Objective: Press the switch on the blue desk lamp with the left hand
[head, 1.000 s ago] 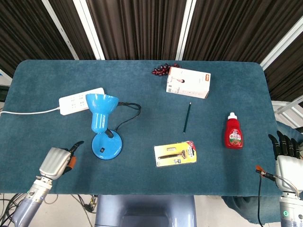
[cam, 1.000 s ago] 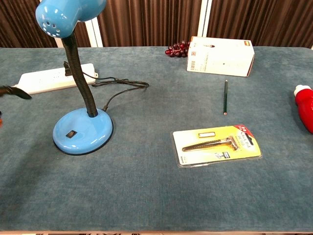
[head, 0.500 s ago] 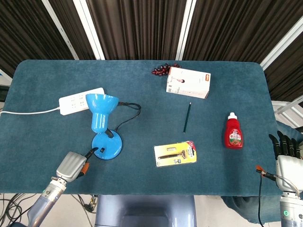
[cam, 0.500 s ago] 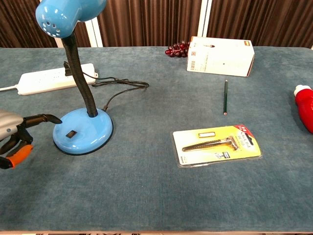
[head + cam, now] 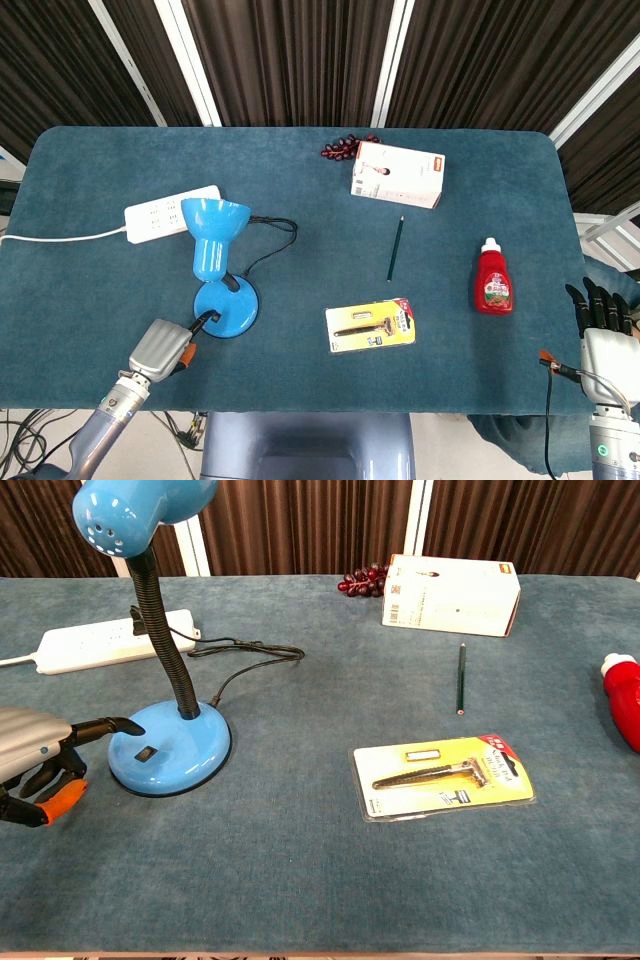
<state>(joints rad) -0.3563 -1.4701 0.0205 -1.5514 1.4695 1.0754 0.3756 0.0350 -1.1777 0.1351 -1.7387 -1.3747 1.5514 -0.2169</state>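
Your left hand (image 5: 45,755) sits at the near left edge of the bench (image 5: 300,250), holding nothing: one finger is stretched out over the rim of the lamp base while the rest curl under. In the chest view the fingertip (image 5: 132,725) hangs just above and slightly behind the switch (image 5: 146,752), a small dark rocker set into the near side of the base; whether it touches the base I cannot tell.

The blue desk lamp (image 5: 215,265) stands on the left half of the bench, its round base (image 5: 170,745) flat on the cloth, a ribbed black neck rising to the shade, and its cord (image 5: 265,240) running back toward the white power strip (image 5: 165,212) behind it.

Expect the base to be smooth, hard and fairly light, so a sideways shove could slide it over the cloth, and the flexible neck will let the shade wobble. There is nothing to grasp here: come straight down on the rocker with the fingertip, a short firm push, keeping the force vertical.

Your right hand (image 5: 602,320) rests off the near right corner, fingers straight and apart, empty, well clear of the red bottle (image 5: 493,278)
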